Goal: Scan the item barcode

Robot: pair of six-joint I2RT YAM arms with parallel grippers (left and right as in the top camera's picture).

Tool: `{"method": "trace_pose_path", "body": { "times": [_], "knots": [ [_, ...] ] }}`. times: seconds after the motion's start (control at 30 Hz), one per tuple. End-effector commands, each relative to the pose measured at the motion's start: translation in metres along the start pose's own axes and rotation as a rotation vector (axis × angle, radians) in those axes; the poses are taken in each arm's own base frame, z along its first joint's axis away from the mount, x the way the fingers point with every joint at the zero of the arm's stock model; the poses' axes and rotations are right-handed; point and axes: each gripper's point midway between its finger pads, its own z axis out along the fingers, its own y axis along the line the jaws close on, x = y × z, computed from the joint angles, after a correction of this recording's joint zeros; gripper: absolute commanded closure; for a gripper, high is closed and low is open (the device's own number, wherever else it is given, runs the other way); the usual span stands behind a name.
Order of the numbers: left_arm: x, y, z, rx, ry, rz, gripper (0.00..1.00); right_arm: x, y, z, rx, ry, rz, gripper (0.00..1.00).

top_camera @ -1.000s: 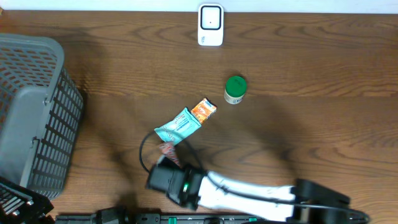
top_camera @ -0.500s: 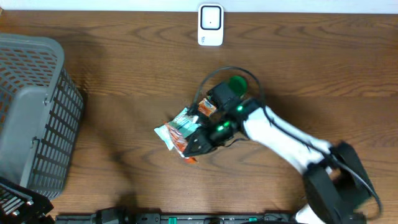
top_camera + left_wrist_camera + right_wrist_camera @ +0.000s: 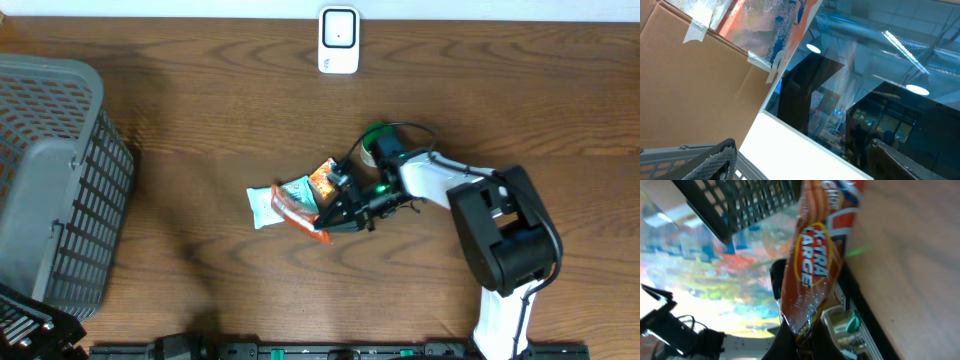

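Observation:
My right gripper (image 3: 338, 212) is shut on an orange snack packet (image 3: 312, 228) and holds it just above the wood table (image 3: 180, 120), near the middle. In the right wrist view the packet (image 3: 812, 265) reads "X-TRA LARGE" and its end is pinched between my right gripper's (image 3: 805, 337) dark fingers. No barcode shows on it. The white scanner (image 3: 338, 42) stands at the far edge, well beyond the packet. My left gripper (image 3: 805, 167) is open and empty, pointing up at the room, away from the table.
A teal packet (image 3: 268, 203) and a small orange carton (image 3: 322, 178) lie beside the held packet. A green-lidded jar (image 3: 376, 133) stands partly behind the right arm. A grey mesh basket (image 3: 95, 200) fills the left side.
The right arm has swung from the near table edge up to the middle, carrying the orange packet over beside the teal one. The left gripper has stayed as it was.

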Motion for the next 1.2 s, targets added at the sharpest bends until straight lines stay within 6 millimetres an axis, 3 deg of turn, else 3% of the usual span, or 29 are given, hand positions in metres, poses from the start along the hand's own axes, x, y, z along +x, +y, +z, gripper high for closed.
{"method": "trace_pose_path", "body": {
  "times": [0.0,0.1,0.23,0.37,0.7,0.87,1.17],
  "knots": [
    [-0.002,-0.001,-0.003,0.013,-0.006,-0.015,0.16,-0.016,-0.026,-0.029,0.114,-0.113,0.125,0.99],
    [-0.002,-0.001,-0.003,0.013,-0.006,-0.015,0.16,-0.023,-0.051,-0.052,0.227,-0.198,0.225,0.99],
    [-0.002,-0.001,-0.003,0.013,-0.006,-0.015,0.16,-0.031,-0.058,-0.075,0.245,-0.265,0.251,0.97],
    [-0.002,-0.001,-0.003,0.013,-0.006,-0.015,0.16,-0.034,-0.059,-0.086,0.231,-0.296,0.284,0.97],
    [-0.002,-0.001,-0.003,0.013,-0.006,-0.015,0.16,-0.023,-0.054,-0.073,0.182,-0.252,0.365,0.99],
    [-0.002,-0.001,-0.002,0.013,-0.005,-0.014,0.16,0.006,-0.044,-0.056,0.148,-0.155,0.466,0.99],
    [0.003,0.000,0.000,0.009,0.004,-0.011,0.16,0.043,-0.011,-0.055,0.150,-0.094,0.425,0.99]
  ]
}}
